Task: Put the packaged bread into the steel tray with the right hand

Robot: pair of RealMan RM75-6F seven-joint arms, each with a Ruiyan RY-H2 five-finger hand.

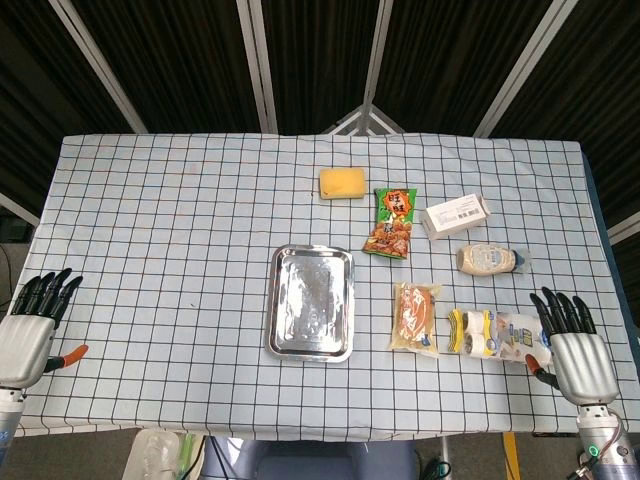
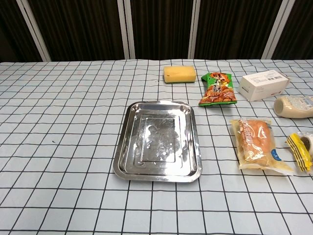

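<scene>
The packaged bread (image 1: 415, 316) (image 2: 256, 143) lies flat in clear wrap on the checked cloth, just right of the steel tray (image 1: 311, 301) (image 2: 158, 141). The tray holds nothing. My right hand (image 1: 570, 343) hovers above the table's near right corner, fingers spread, well to the right of the bread with another packet between them. At the near left edge my left hand (image 1: 33, 322) hovers with its fingers apart, holding nothing. Neither hand shows in the chest view.
A yellow-striped packet (image 1: 490, 333) (image 2: 302, 151) lies beside my right hand. Behind the bread are a green snack bag (image 1: 392, 222) (image 2: 218, 88), a white box (image 1: 456, 216) (image 2: 262, 84), a squeeze bottle (image 1: 490, 259) (image 2: 293, 106) and a yellow sponge (image 1: 343, 184) (image 2: 179, 74).
</scene>
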